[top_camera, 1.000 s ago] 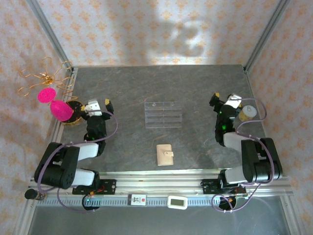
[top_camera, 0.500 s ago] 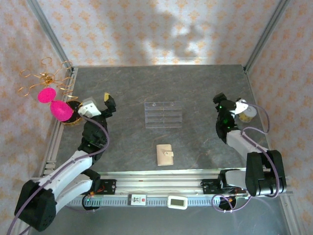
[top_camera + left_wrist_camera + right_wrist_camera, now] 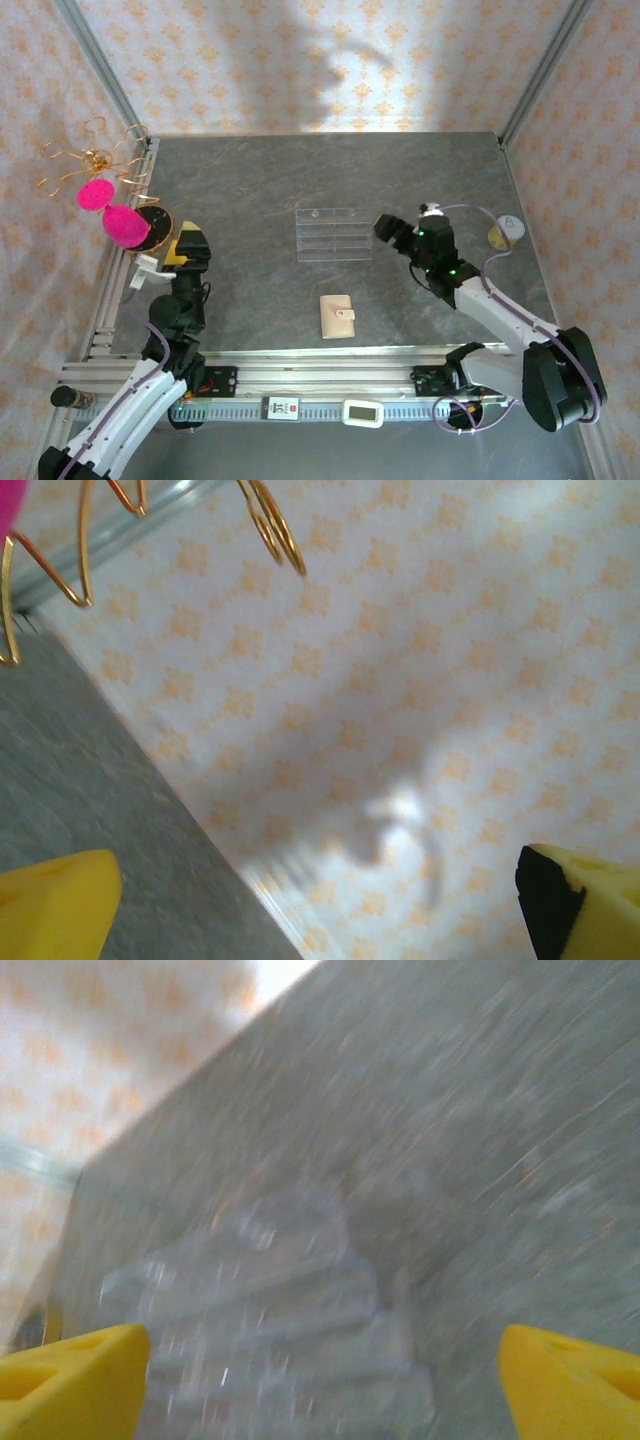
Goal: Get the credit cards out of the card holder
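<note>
The beige-tan card holder (image 3: 337, 316) lies folded shut on the grey table near the front middle, its snap tab on the right side. The credit cards are hidden. My left gripper (image 3: 186, 248) hovers at the left side of the table, far from the holder; in the left wrist view its yellow fingertips (image 3: 55, 900) stand wide apart with only wall between them. My right gripper (image 3: 388, 229) is right of the clear tray, above and right of the holder. The right wrist view shows its yellow fingertips (image 3: 70, 1375) spread wide, nothing between them.
A clear acrylic slotted tray (image 3: 335, 234) stands mid-table and appears blurred as the tray (image 3: 270, 1340) ahead of the right gripper. A gold wire stand with pink discs (image 3: 105, 205) sits at the left edge. A small round tin (image 3: 506, 228) lies at the right edge.
The right arm swung left across the table from the right edge toward the clear tray. The left arm pulled back and its gripper tilted up toward the wall. The card holder has not moved.
</note>
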